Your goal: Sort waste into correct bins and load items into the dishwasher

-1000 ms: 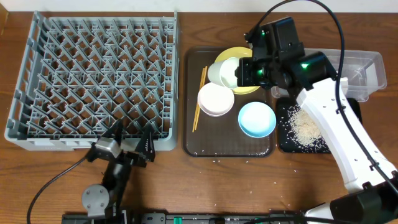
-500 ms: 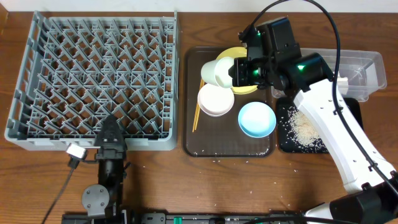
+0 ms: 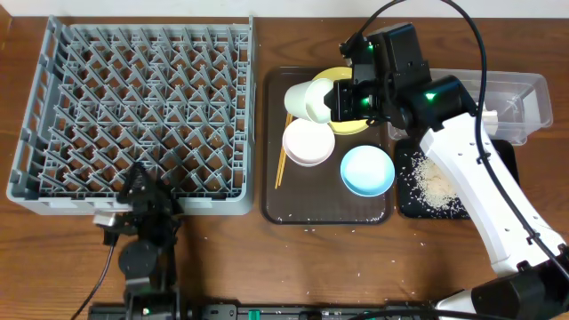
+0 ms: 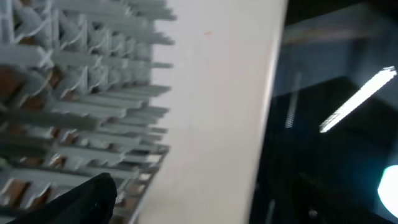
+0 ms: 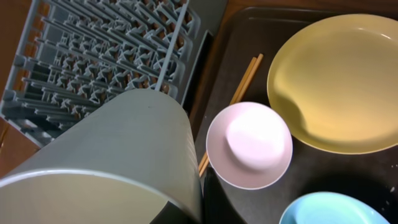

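As the bench point(image 3: 53, 258) is read from its left edge, dish rack point(image 3: 133, 98): large grey square grid of upright pegs that fills the left half. The left wrist view shows its pegs close up and blurred.
Left tool point(image 3: 147, 191): at the near edge of the rack, just over its front wall. Its jaws stand wide apart with nothing between them. In its own camera only one dark finger shows, in the bottom left corner.
Brown tray point(image 3: 329, 212): just right of the rack, lying flat on the bench. It carries the chopsticks, both bowls and the plate.
Chopsticks point(image 3: 284, 142): a thin wooden pair lying along the tray's left side, just beside the white bowl point(image 5: 239, 87).
Small white cup point(image 3: 307, 100): lifted off the tray and tipped on its side above the far left corner. It overlaps the plate's left edge from above and fills the lower left of the right wrist view point(image 5: 106, 162).
White bowl point(image 3: 308, 142): on the tray, directly near-side of the raised cup point(image 5: 249, 145).
Right tool point(image 3: 331, 102): clamped tight on the small white cup, carrying it in the air.
Yellow plate point(image 3: 351, 126): at the far side of the tray, partly hidden by the cup and the arm point(image 5: 339, 81).
Light-blue bowl point(image 3: 367, 171) point(image 5: 323, 211): on the tray's right half, near side, apart from the white bowl.
Black tray point(image 3: 404, 178): just right of the brown tray, crossed by the white arm.
Rice scraps point(image 3: 437, 182): a whitish heap in the black tray. A few grains lie on the brown tray and on the bench at its near edge.
Clear tub point(image 3: 524, 102): at the far right, behind the black tray. Its contents cannot be made out.
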Motion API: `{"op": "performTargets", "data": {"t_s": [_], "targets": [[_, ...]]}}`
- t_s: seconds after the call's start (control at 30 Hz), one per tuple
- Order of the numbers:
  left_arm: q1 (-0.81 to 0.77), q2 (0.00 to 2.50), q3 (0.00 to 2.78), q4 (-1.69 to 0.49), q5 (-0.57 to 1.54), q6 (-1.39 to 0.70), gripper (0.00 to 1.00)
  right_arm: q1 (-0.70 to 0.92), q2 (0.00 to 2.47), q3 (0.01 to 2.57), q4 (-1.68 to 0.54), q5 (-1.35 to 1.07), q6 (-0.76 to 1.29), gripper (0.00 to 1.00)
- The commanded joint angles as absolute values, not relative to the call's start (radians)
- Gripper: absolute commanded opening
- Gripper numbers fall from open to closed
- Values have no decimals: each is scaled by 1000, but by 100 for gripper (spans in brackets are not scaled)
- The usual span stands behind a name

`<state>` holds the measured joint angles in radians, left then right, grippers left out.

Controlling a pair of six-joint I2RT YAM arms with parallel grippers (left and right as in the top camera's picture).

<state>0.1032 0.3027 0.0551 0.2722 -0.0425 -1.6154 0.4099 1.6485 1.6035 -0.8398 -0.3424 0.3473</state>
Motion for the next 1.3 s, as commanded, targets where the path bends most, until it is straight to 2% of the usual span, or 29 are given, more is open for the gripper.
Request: {"op": "performTargets", "data": {"t_s": [0.0,0.17,0.3,0.43,0.53,0.8,1.13,1.27], "targets": [[107,458,214,330,77,-1505,90,422,1655,1606,-834,-353,336,1],[107,760,486,353,331,-1289,91,422,1655,1606,-834,-357,336,1],[107,1002,692,271,607,-1268,91,422,1655,1606,-838,-360,336,1],[107,1237,824,242,1099,-1268,91,422,1655,1606,-845,-360,336,1],[107,1361,831,278,1313,-1268,91,422,1655,1606,-845,-360,335,1],[105,1575,825,279,1486,-1223,91,422,1655,1565,-774,-423,335,1],[106,1582,825,406,1573,-1238,90,375,1669,1376,-455,-876,310,1],[106,1582,825,406,1573,-1238,85,356,1701,1352,-404,-975,310,1]]}}
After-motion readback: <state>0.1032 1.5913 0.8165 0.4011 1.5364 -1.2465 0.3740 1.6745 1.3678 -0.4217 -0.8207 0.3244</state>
